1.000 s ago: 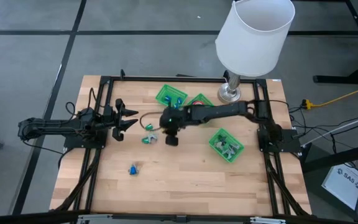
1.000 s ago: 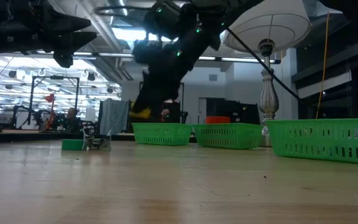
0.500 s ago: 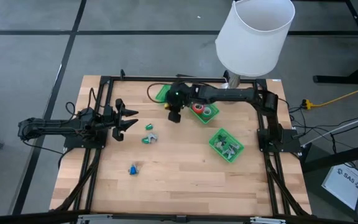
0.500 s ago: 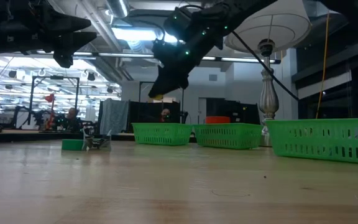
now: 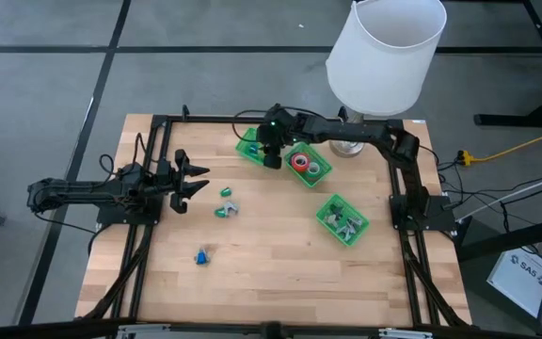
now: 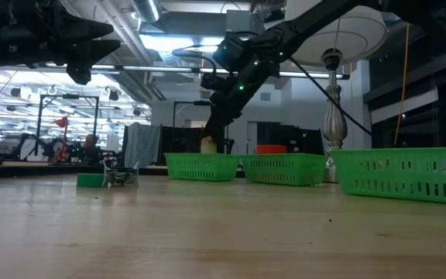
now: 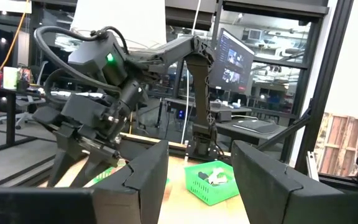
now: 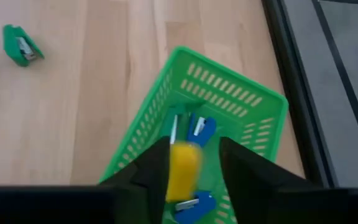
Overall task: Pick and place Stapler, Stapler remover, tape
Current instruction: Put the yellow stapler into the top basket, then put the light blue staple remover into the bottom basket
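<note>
My right gripper (image 5: pixel 271 156) hangs over the far-left green tray (image 5: pixel 248 143) and is opening to let go of a small yellow stapler (image 8: pixel 183 169), which also shows in the low view (image 6: pixel 207 145) just above the tray's rim. Blue staplers (image 8: pixel 201 128) lie in that tray. A green stapler (image 5: pixel 222 210) and a small green-and-grey piece (image 5: pixel 226 193) lie on the table's middle left, and a small blue piece (image 5: pixel 201 255) lies nearer the front. My left gripper (image 5: pixel 199 183) is open and empty, held level above the table's left side. My right gripper has the yellow stapler loose between its two fingers. The fingers come from above, pointing down. The stapler is lifted clear, over the inside of the far-left tray.
A second green tray (image 5: pixel 318 177) with red and green tape rolls stands beside the first. A third green tray (image 5: pixel 330 226) with small metal pieces stands at the right. A lamp with a white shade (image 5: pixel 384 56) stands on its base (image 5: pixel 348 142) at the far edge.
My right gripper has carried the yellow stapler from the table's middle toward the far edge, rising on the way, then coming down over the far-left tray. It has begun to open, letting go of the stapler.
</note>
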Robot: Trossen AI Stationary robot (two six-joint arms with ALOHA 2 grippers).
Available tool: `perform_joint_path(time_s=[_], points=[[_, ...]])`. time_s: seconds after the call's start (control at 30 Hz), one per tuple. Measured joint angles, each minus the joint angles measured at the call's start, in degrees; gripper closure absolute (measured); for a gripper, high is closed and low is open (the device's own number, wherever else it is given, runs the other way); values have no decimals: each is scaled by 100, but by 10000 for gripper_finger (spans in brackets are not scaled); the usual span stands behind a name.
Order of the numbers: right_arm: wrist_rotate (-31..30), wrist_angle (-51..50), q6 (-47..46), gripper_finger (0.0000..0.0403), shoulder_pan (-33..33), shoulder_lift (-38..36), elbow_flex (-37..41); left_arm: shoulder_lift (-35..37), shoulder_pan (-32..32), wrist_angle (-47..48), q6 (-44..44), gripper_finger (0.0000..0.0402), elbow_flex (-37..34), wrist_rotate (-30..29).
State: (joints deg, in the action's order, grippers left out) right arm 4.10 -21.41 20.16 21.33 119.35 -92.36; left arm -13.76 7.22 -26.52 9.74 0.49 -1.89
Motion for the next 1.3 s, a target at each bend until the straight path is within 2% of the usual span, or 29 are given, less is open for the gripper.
perform_joint_path(time_s=[0.17,0.43,0.83,1.3], points=[[63,-2,-6,214,92,0,0,2,0,0,0,229,0,0],[59,-28,-20,181,154,0,0,2,0,0,0,229,-1,0],[-49,114,-24,174,151,0,0,0,0,0,0,229,0,0],[-667,444,-28,173,-313,0,0,2,0,0,0,229,-1,0]])
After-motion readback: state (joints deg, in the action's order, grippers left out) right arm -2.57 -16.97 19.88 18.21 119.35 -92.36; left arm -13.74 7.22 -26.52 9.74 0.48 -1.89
